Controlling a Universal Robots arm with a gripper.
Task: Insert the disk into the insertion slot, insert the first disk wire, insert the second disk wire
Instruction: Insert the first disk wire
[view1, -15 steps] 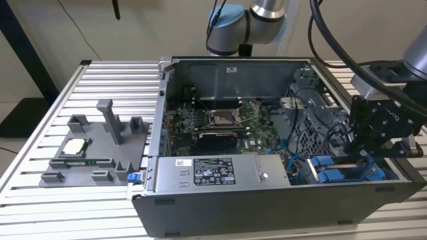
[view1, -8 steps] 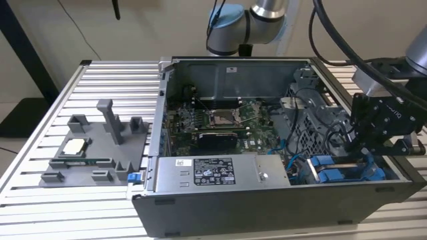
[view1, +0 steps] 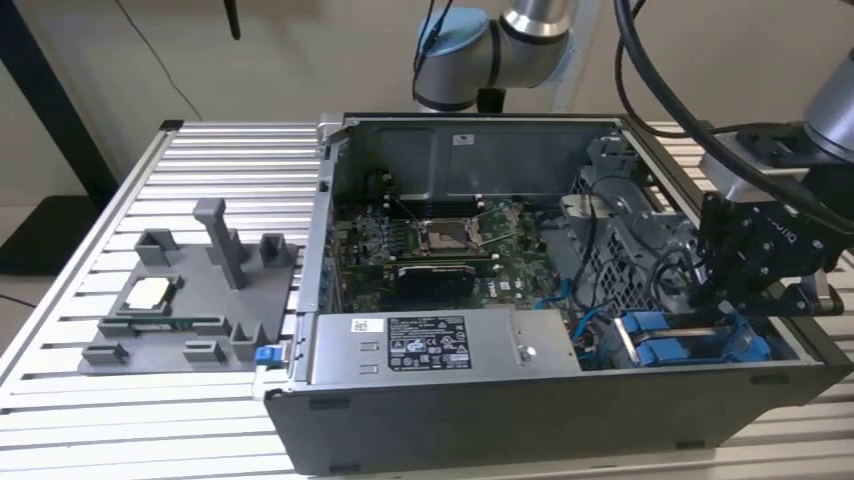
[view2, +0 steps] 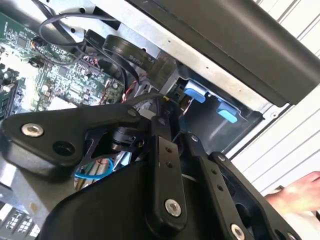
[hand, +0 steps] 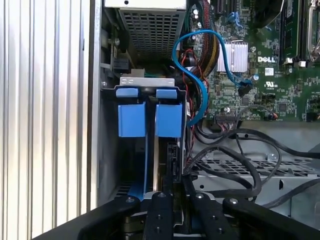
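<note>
**Black two-fingered gripper (view2: 167, 111) at the drive bay of an open computer case**

Exterior view: open dark grey tower computer case (view1: 534, 420) lying on a slatted aluminium table (view1: 80, 420). Green motherboard (view1: 441, 250) exposed. Grey power supply box with a white label (view1: 427, 345) along the near wall. Grey plastic fixture tray (view1: 187, 300) on the table beside the case, toward the exterior view's left. Gripper set low in the case corner at the exterior view's right, directly over the narrow grey metal insertion slot with bright blue plastic rails and tabs (view1: 667, 345).

First wrist view: looks along the slot past the finger links. Flat silver-grey disk in its blue carrier frame (hand: 156, 165) seated edge-on inside the slot under one of the two blue tabs, seen as a thin pale edge beside a blue rail. Light blue data cable (hand: 203, 100) looping from the motherboard to just beside the slot.

Second wrist view: fingers (view2: 162, 145) set narrow, tips pinched on the thin edge of the disk seated in the slot, near the blue tabs. Person's hand (view2: 300, 195) resting on the table outside the case.
</note>
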